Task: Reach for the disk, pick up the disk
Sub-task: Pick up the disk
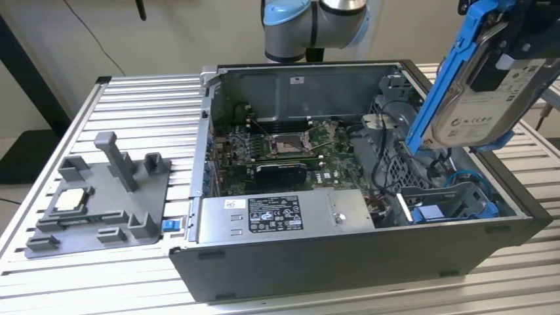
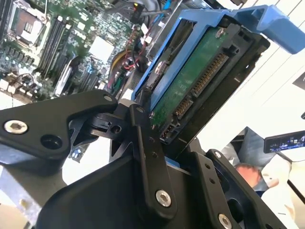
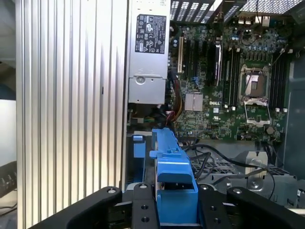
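The disk (image 1: 473, 105) hangs upright above the exterior view's right end of the open computer case, its silver-grey face and white label framed by a blue carrier. My gripper (image 1: 509, 51) is shut on its upper end. In the second wrist view the disk (image 2: 193, 83) shows its green circuit board and connector, with my gripper (image 2: 174, 157) clamped at its lower edge. In the first wrist view the blue carrier (image 3: 172, 174) sits between my black fingers (image 3: 142, 206), and my gripper (image 3: 175, 210) is shut on it.
The open case (image 1: 350, 262) holds a motherboard (image 1: 280, 147), a power supply (image 1: 280, 213), cables and a drive bay with a blue bracket (image 1: 429, 213) under the disk. A grey fixture (image 1: 96, 203) with a small chip stands on the ribbed table. A person's hand (image 2: 248, 172) shows beyond the case.
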